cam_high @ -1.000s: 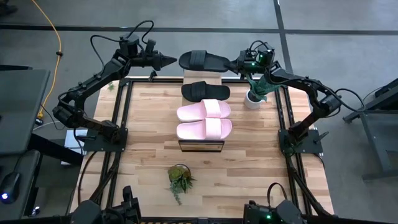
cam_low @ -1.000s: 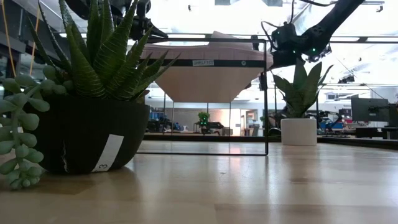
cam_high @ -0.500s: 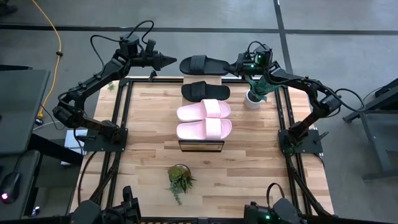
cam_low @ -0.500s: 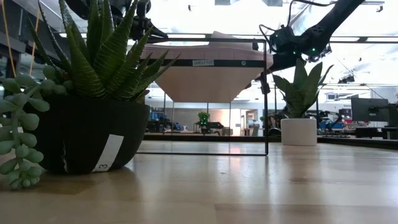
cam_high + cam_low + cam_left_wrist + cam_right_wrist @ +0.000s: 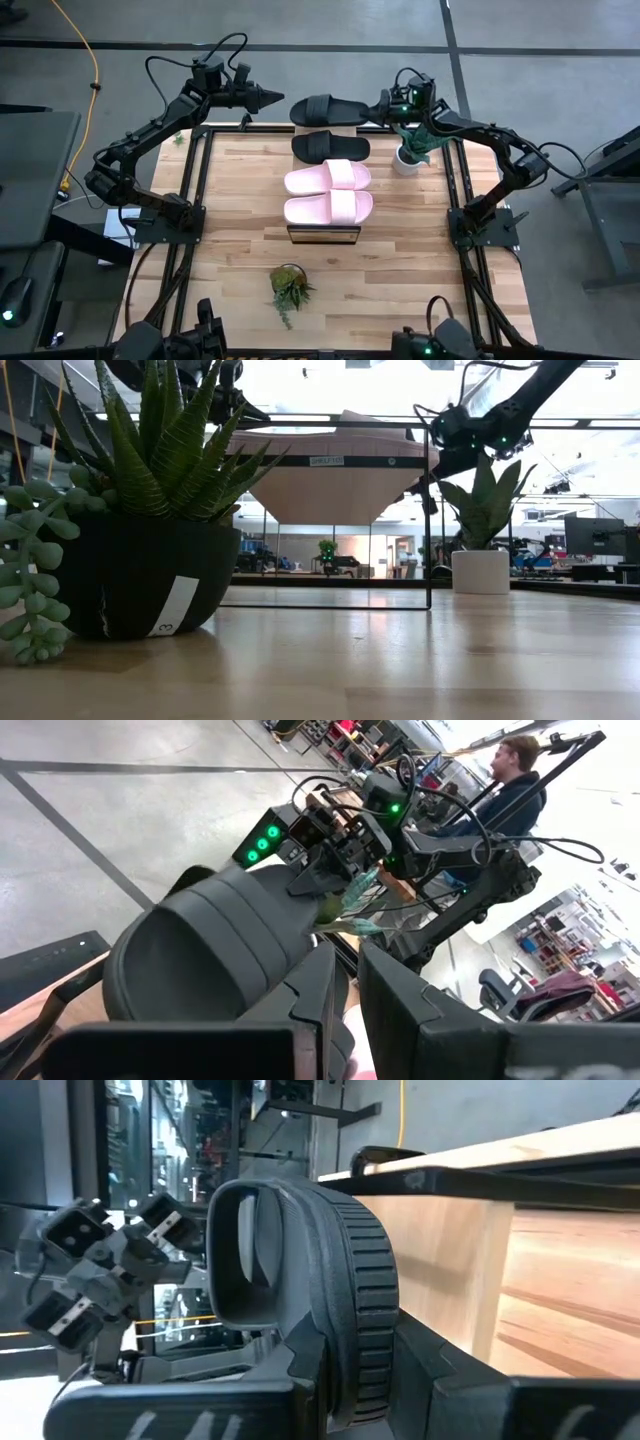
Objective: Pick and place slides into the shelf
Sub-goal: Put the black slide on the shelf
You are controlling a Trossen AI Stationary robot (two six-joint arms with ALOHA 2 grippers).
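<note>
The shelf [image 5: 326,127] stands lengthwise mid-table. On its plank lie one black slide [image 5: 330,146] and two pale pink slides [image 5: 328,177] [image 5: 328,207], soles down. A second black slide [image 5: 325,108] hovers level over the shelf's far end, with my right gripper [image 5: 379,107] shut on it. My left gripper [image 5: 281,98] is shut and points level at that slide's toe end from the table's left, a small gap away. In the low view the nearest pink slide shows above the shelf's plank [image 5: 330,460]. My right gripper pinches the heel end of the black slide's sole [image 5: 350,1330] between its two fingers, one on the footbed and one under the ribbed sole edge. The fingers come nearly level from the table's right, along the slide. The slide sits level, strap up; whether it touches the plank I cannot tell.
A plant in a white pot [image 5: 408,155] stands right of the shelf, just under my right arm. A second plant [image 5: 290,286] sits near the front edge and fills the low view's left as a dark pot [image 5: 130,570]. A person [image 5: 512,782] stands beyond the table.
My right gripper has tipped slightly downward and brought the black slide a little toward the table's near edge, closer over the shelf's far end. The slide stays level.
</note>
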